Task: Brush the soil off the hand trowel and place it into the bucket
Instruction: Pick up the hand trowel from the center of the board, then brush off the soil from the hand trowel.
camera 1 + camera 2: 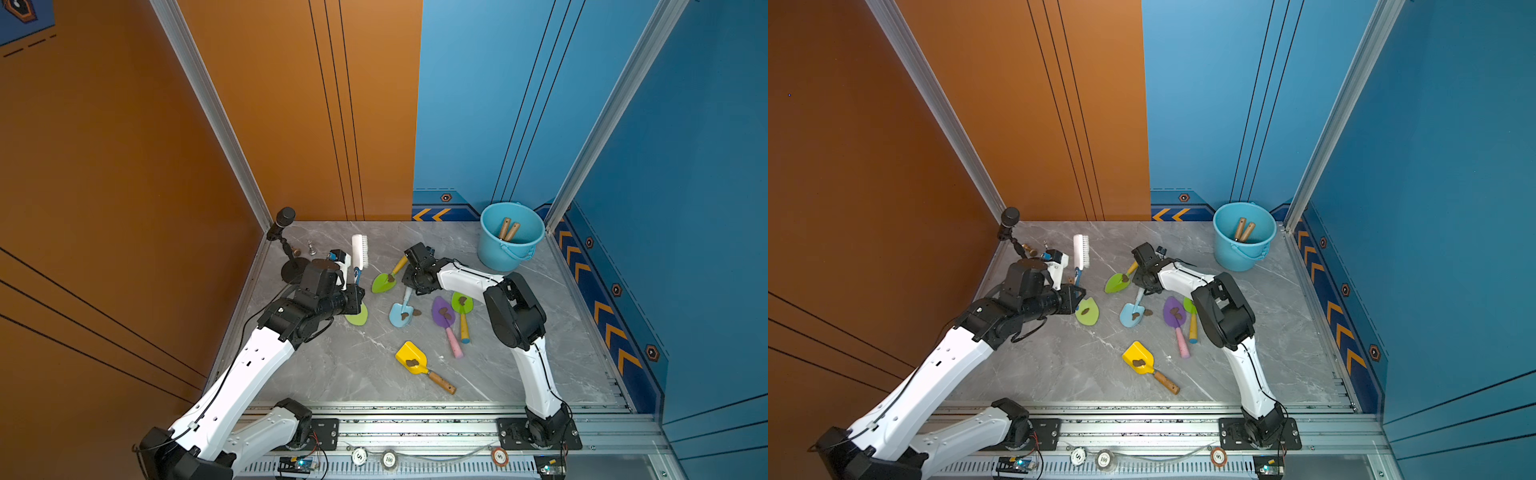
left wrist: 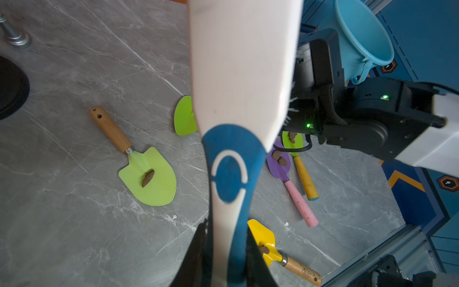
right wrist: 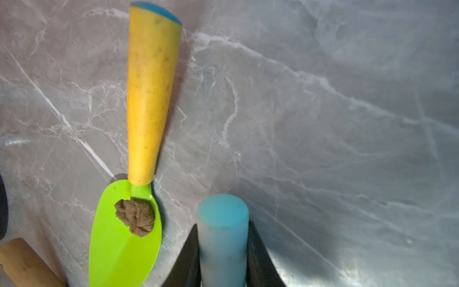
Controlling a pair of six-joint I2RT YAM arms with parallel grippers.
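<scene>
Closest in, a brush (image 2: 238, 74) is clamped by the left claw (image 2: 227, 236). The light-blue trowel (image 1: 395, 311), soil (image 1: 404, 316) on its blade, is gripped at its handle by the right claw (image 3: 223, 236) on the worktop (image 1: 353, 365); the bucket (image 1: 494, 257) is set well apart.

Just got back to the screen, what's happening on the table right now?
The left gripper holds the brush by its handle, off the table. The right gripper is shut on the handle of the blue trowel, whose blade looks to lie on the table with soil on it. Other soiled trowels lie around it, among them the yellow trowel. The bucket at the back holds two wooden handles.
</scene>
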